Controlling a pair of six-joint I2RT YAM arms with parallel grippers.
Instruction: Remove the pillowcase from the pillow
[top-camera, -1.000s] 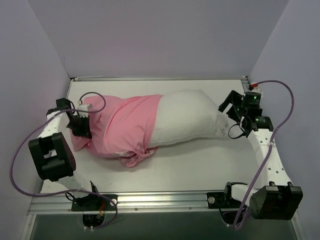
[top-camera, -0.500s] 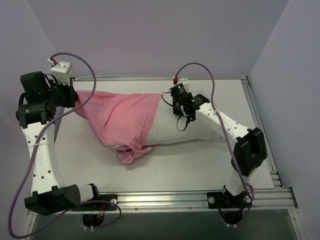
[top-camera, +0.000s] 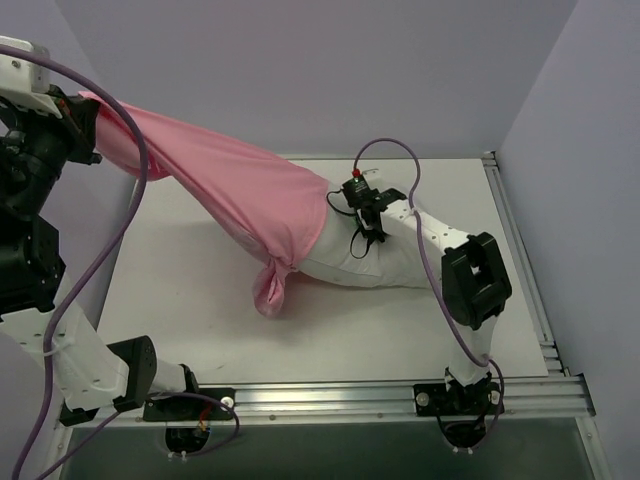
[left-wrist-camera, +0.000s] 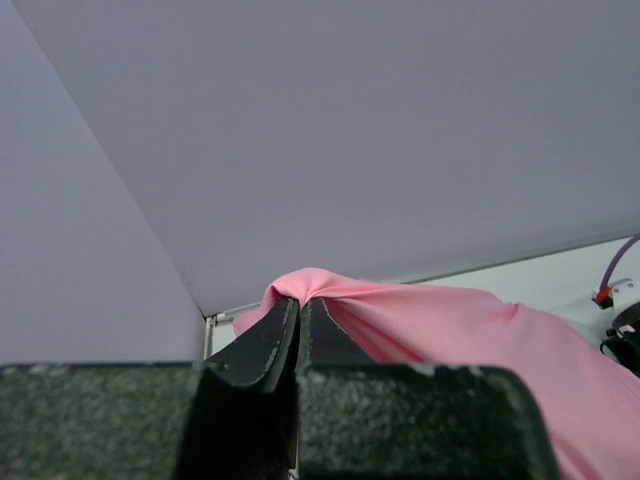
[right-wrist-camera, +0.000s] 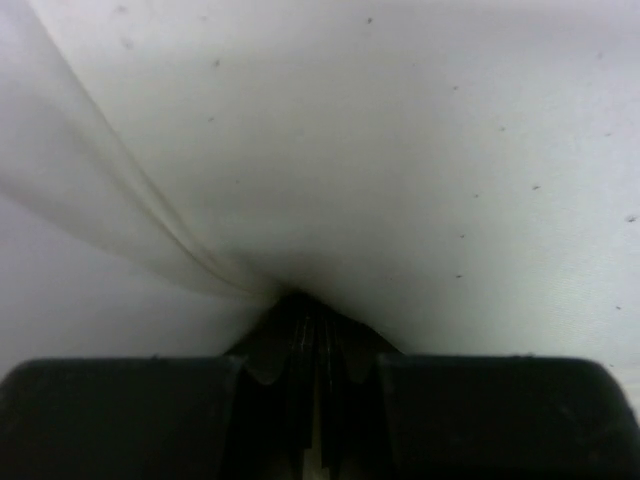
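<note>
the thin pink fabric pillowcase (top-camera: 235, 185) stretches taut from the upper left of the frame down to centre, its open end bunched over the plump off-white stuffed pillow (top-camera: 340, 265) on the white table (top-camera: 300, 340). the left gripper (left-wrist-camera: 300, 308), clenched on the sack's closed end, sits high and far left to peel it away. the right gripper (right-wrist-camera: 310, 300) pinches pillow fabric at centre, arm folded low as an anchor.
</note>
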